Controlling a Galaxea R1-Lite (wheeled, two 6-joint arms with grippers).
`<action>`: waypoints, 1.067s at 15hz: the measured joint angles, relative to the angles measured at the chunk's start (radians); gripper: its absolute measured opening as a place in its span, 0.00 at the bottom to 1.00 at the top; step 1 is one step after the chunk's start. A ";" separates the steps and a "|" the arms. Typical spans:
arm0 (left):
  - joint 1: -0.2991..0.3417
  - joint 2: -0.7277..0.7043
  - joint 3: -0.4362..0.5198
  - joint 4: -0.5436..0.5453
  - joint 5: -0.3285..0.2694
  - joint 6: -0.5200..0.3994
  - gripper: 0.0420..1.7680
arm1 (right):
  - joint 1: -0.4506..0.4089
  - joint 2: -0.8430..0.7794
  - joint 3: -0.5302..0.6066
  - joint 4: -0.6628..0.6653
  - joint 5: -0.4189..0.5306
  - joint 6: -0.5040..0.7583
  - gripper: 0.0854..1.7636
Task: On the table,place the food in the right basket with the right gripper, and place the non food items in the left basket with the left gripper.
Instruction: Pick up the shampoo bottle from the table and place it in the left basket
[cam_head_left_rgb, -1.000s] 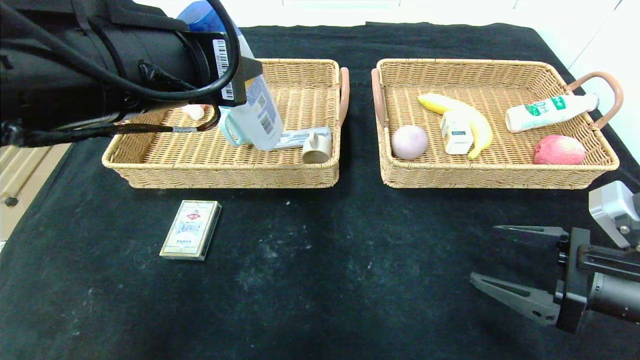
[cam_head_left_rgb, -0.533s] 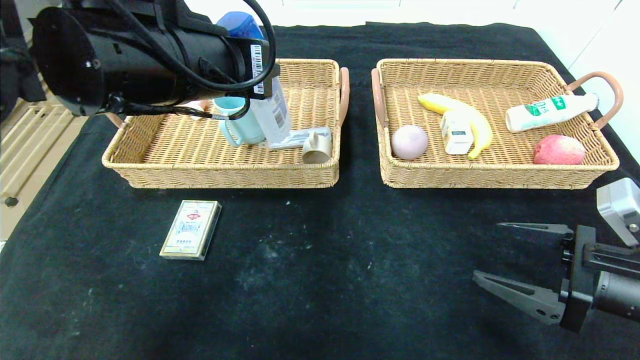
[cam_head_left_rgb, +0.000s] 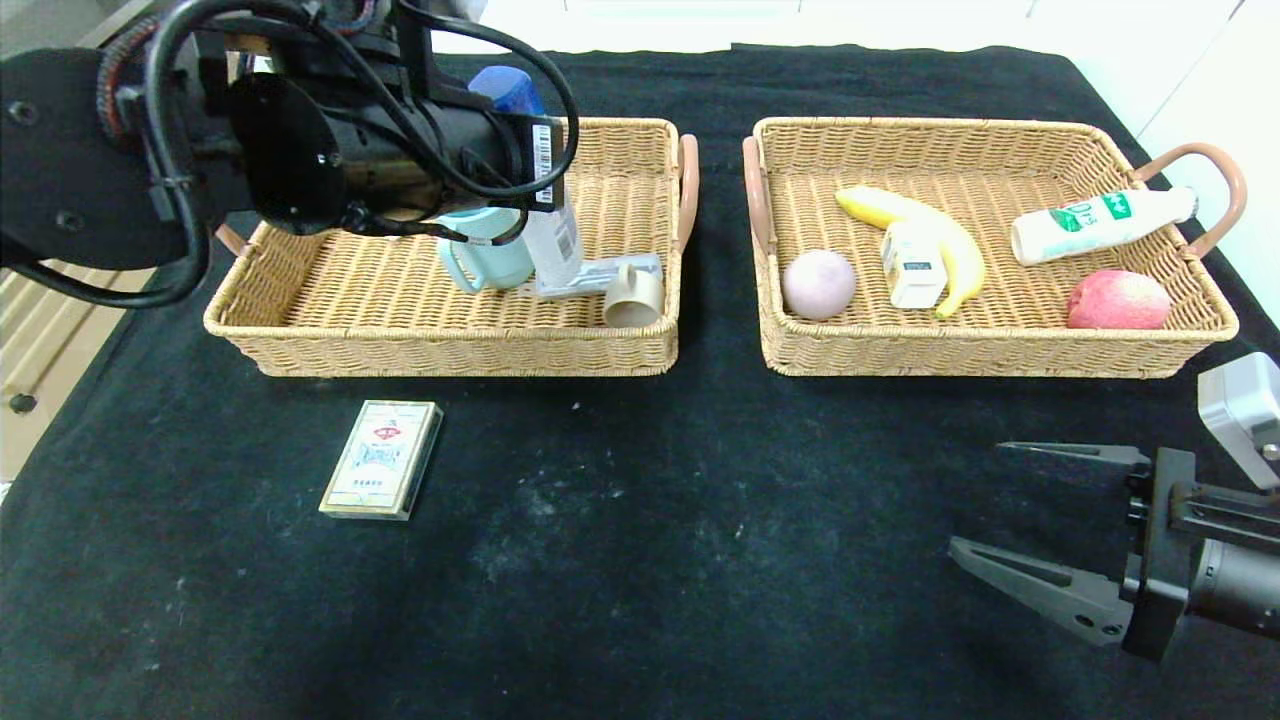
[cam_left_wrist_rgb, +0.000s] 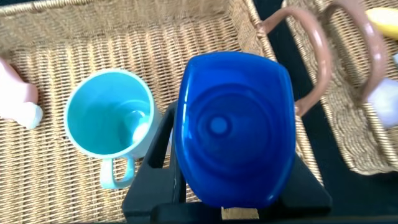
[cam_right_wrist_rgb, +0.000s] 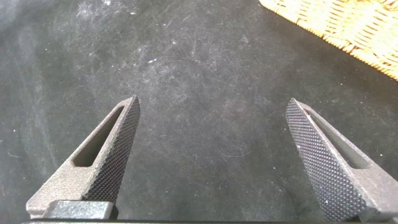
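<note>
Light: even and bright from overhead, washing out the white wall behind my table (cam_head_left_rgb: 640, 560).
Shadows: soft ones are lying under both baskets.
Blur: my left wrist view is going soft on the blue cap (cam_left_wrist_rgb: 235, 127).
Focus: my right fingers (cam_right_wrist_rgb: 112, 155) are showing crisp.

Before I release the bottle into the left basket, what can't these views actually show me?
- Bottle base: head view, overlapping a flat pack, so contact with the left basket floor is unclear.
- Left pincer tips: left wrist view, the blue cap covers them; head view, the arm does.
- Pink-and-white item: cut off by the left wrist frame edge.
</note>
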 joint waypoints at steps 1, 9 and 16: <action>0.004 0.013 -0.001 -0.004 -0.002 -0.003 0.34 | -0.001 0.000 -0.001 -0.001 0.000 0.000 0.97; 0.001 0.042 -0.006 -0.006 0.002 -0.003 0.52 | -0.013 0.000 -0.001 -0.003 0.000 0.001 0.97; -0.018 0.022 0.016 0.009 0.016 -0.005 0.79 | -0.013 0.000 -0.001 -0.003 0.001 0.001 0.97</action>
